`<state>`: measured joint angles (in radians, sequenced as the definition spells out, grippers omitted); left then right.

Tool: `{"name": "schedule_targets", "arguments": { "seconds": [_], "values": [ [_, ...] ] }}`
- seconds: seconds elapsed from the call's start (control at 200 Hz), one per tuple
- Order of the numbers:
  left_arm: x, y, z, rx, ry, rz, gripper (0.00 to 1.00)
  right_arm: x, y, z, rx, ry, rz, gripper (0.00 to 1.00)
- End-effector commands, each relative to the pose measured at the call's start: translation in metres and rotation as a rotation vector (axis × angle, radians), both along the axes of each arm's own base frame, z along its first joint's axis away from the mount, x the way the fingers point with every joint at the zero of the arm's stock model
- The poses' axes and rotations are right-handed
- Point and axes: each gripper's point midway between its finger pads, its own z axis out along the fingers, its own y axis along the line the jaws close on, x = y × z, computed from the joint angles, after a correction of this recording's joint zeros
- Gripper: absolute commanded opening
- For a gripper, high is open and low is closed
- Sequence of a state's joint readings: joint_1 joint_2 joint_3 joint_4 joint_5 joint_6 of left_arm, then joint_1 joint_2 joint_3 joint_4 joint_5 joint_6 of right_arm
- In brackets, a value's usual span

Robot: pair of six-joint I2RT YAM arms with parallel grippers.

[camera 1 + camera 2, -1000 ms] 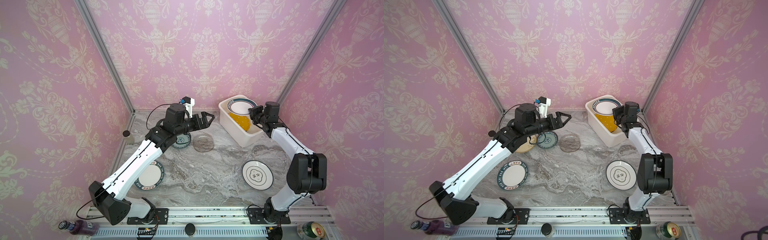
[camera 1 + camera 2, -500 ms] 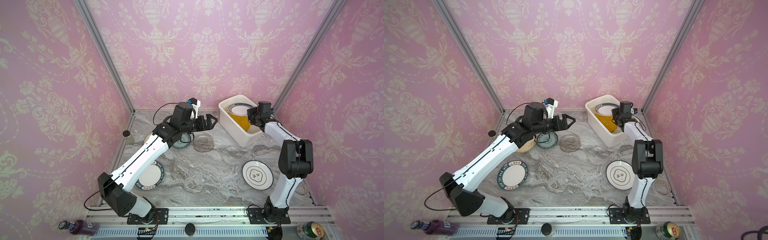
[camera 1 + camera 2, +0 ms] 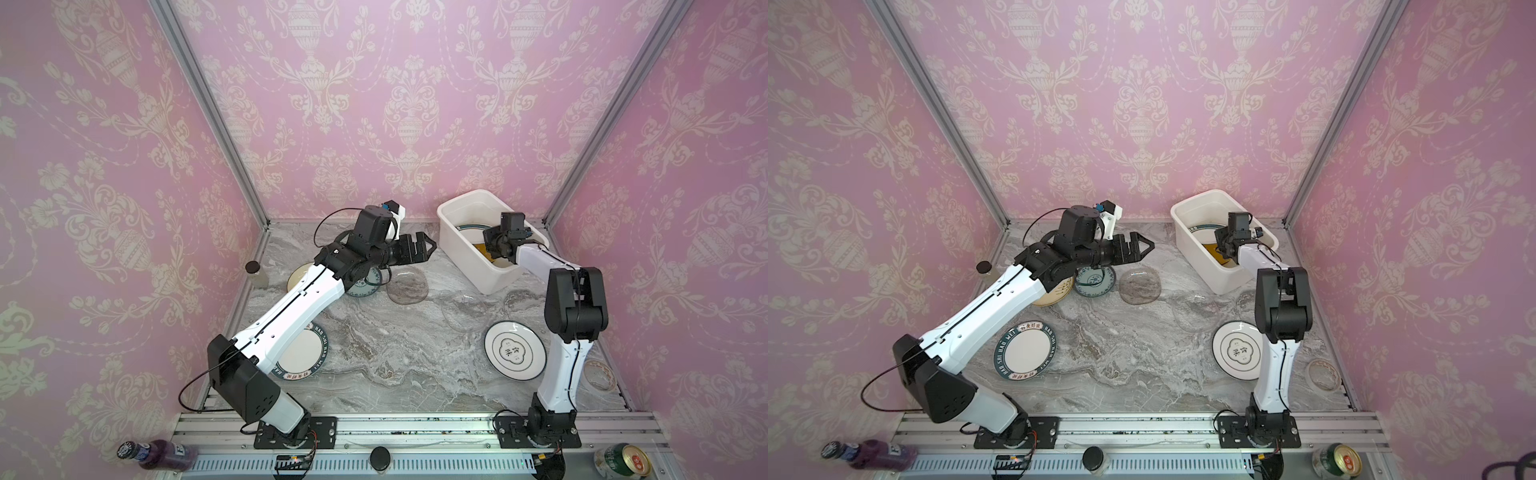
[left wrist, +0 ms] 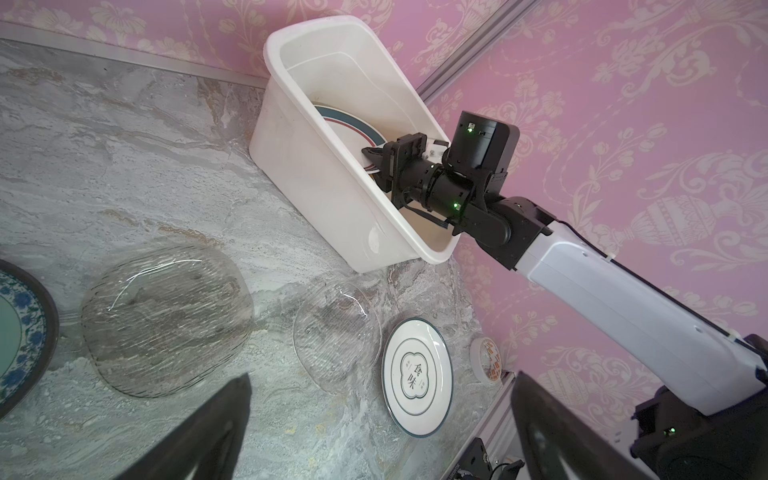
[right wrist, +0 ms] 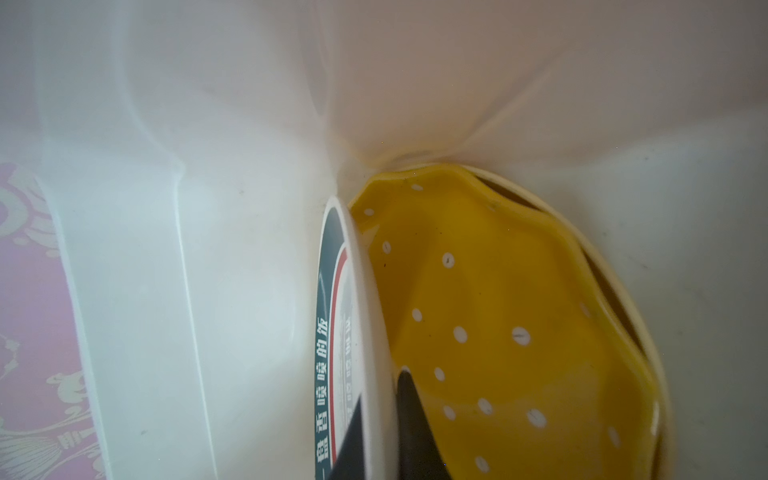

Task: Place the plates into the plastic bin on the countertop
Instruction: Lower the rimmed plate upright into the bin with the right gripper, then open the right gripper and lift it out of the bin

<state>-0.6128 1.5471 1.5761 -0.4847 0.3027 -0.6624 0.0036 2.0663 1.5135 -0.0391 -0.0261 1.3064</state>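
The white plastic bin point(image 3: 457, 199) point(image 3: 1187, 208) stands at the back right of the countertop point(image 3: 395, 365). Inside it my right gripper point(image 5: 380, 399) point(image 3: 492, 245) point(image 4: 376, 160) is shut on the edge of a white plate with a dark lettered rim point(image 5: 345, 291), held on edge beside a dotted yellow plate point(image 5: 498, 311). My left gripper point(image 3: 424, 247) point(image 4: 382, 378) hovers open and empty above a smoky glass plate point(image 3: 407, 284) point(image 4: 166, 316). A clear glass plate point(image 4: 336, 332), a white plate with a centre emblem point(image 3: 513, 355), a teal floral plate point(image 3: 1096, 280), a cream plate point(image 3: 1057, 291) and a lettered-rim plate point(image 3: 1025, 351) lie on the countertop.
A tape roll point(image 3: 598, 374) lies at the right edge, near the right arm's base. A small jar point(image 3: 255, 272) stands by the left wall. A purple bottle point(image 3: 158, 455) and a can point(image 3: 621, 461) lie on the front rail.
My right gripper has sunk deeper into the bin with the lettered-rim plate. The left arm has come down a little, its gripper still open.
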Motion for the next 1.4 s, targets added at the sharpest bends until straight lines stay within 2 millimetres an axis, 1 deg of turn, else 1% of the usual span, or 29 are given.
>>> {"name": "schedule_targets", "arguments": {
  "seconds": [0.0,0.14,0.255,0.405,0.555,0.65,0.971,1.111,1.261,1.351,1.396],
  "values": [
    [-0.002,-0.004,0.005,0.015,-0.017,-0.032,0.99,0.013,-0.005,0.013,-0.007,-0.051,-0.018,0.07],
    [-0.001,-0.005,0.002,0.022,-0.007,-0.035,0.99,0.014,-0.005,0.006,-0.009,-0.037,-0.019,0.25],
    [0.000,-0.005,0.000,0.026,-0.005,-0.031,0.99,0.012,-0.005,0.001,-0.007,-0.014,-0.019,0.35],
    [0.001,-0.003,-0.001,0.038,-0.003,-0.021,0.99,0.006,-0.007,-0.001,-0.029,0.028,-0.015,0.42],
    [0.001,-0.001,-0.005,0.055,0.002,-0.015,0.99,-0.005,-0.014,-0.002,-0.072,0.096,-0.029,0.46],
    [0.001,0.001,-0.003,0.057,-0.003,-0.011,0.99,-0.011,-0.019,-0.003,-0.103,0.139,-0.033,0.49],
    [0.004,0.011,-0.003,0.071,-0.005,0.006,0.99,-0.021,-0.029,-0.002,-0.178,0.223,-0.034,0.58],
    [0.006,0.015,-0.005,0.078,0.000,0.009,0.99,-0.026,-0.035,-0.002,-0.224,0.272,-0.038,0.60],
    [0.008,0.021,-0.005,0.089,-0.003,0.015,0.99,-0.031,-0.041,-0.006,-0.245,0.317,-0.037,0.62],
    [0.008,0.024,-0.005,0.091,-0.002,0.020,0.99,-0.032,-0.042,-0.004,-0.252,0.315,-0.032,0.62],
    [0.009,0.026,-0.003,0.092,-0.006,0.023,0.99,-0.031,-0.041,0.000,-0.258,0.306,-0.025,0.62]
  ]
}}
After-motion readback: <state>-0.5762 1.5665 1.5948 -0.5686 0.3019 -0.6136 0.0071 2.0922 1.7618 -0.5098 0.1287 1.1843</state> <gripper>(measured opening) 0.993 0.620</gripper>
